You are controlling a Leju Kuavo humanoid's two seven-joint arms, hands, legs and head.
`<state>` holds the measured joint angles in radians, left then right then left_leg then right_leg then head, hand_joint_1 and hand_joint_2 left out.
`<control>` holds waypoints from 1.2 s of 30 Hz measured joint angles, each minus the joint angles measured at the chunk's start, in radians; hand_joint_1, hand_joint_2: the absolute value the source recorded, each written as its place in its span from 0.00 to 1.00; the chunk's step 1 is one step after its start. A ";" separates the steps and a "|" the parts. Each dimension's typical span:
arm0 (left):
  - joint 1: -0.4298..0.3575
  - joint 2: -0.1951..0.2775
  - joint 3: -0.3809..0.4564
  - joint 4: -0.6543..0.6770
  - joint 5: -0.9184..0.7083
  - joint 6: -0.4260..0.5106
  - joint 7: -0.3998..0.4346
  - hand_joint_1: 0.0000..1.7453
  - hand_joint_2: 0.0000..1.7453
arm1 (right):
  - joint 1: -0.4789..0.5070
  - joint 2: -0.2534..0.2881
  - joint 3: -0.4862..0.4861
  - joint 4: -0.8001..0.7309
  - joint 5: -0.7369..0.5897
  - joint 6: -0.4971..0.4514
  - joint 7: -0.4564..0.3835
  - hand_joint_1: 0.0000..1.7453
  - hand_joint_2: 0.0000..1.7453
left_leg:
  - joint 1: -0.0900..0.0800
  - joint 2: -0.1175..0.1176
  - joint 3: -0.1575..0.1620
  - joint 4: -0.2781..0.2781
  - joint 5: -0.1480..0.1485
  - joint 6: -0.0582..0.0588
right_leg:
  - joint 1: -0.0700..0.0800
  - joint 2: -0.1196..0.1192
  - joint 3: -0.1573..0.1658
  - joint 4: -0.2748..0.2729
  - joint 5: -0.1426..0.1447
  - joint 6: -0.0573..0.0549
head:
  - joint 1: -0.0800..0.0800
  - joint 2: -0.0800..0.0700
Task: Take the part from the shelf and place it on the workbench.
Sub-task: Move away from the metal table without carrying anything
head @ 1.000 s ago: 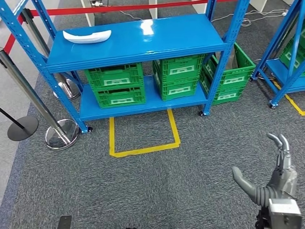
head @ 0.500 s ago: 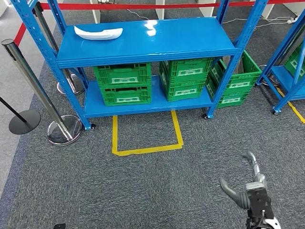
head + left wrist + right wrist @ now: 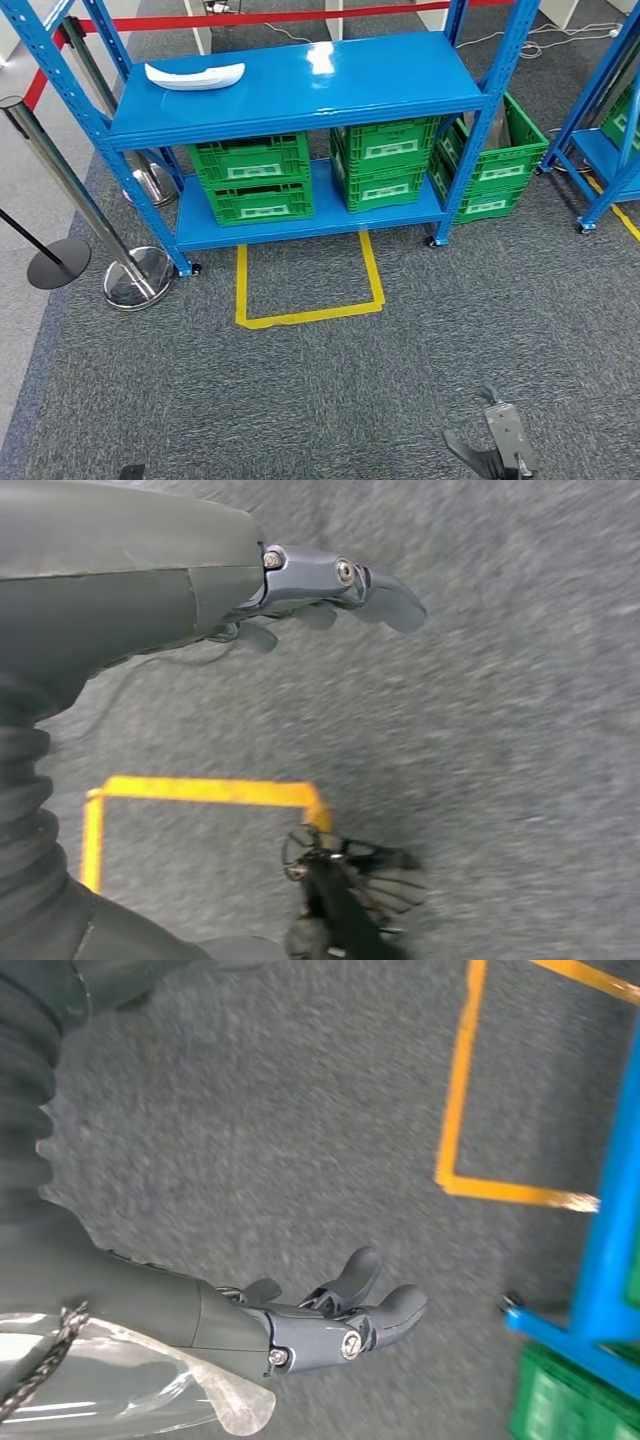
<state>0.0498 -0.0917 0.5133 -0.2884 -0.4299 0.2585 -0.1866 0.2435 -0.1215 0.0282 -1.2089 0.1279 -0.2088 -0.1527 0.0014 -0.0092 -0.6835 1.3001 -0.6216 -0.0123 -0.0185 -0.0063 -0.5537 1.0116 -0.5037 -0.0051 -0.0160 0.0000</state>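
Observation:
The part (image 3: 195,75) is a long white curved piece lying at the left end of the blue shelf's top board (image 3: 317,90). My right hand (image 3: 494,450) hangs low at the bottom right of the head view, far from the shelf, fingers apart and holding nothing. The right wrist view has the same hand (image 3: 324,1315) spread over grey carpet near a yellow tape line (image 3: 456,1100). In the left wrist view my left hand (image 3: 302,585) is stretched out over the carpet, holding nothing.
Green crates (image 3: 249,180) (image 3: 385,160) fill the lower shelf board, and another (image 3: 494,165) stands behind the right post. A yellow tape square (image 3: 306,315) marks the carpet before the shelf. Chrome stanchions (image 3: 136,275) with a red belt (image 3: 302,17) stand left; a second blue rack (image 3: 604,150) stands right.
My right hand has dropped from mid-height at the right to the bottom edge of the head view. The camera has swayed slightly. The white part still lies on the shelf.

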 joint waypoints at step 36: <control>0.221 0.079 -0.458 0.027 0.412 -0.243 0.178 0.00 0.00 | -0.201 0.101 -0.003 0.613 -0.119 0.199 0.140 0.00 0.00 | -0.005 0.008 0.129 -0.259 0.123 0.020 | 0.009 0.004 0.013 -0.001 -0.016 0.008 | 0.002 0.000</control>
<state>0.2703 -0.0128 0.0551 -0.2618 -0.0178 0.0155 -0.0086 0.0425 -0.0205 0.0253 -0.5957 0.0086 -0.0093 -0.0130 -0.0040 -0.0008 -0.5547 1.0406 -0.4985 0.0082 -0.0100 -0.0018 -0.5412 1.0107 -0.5198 0.0033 -0.0142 0.0000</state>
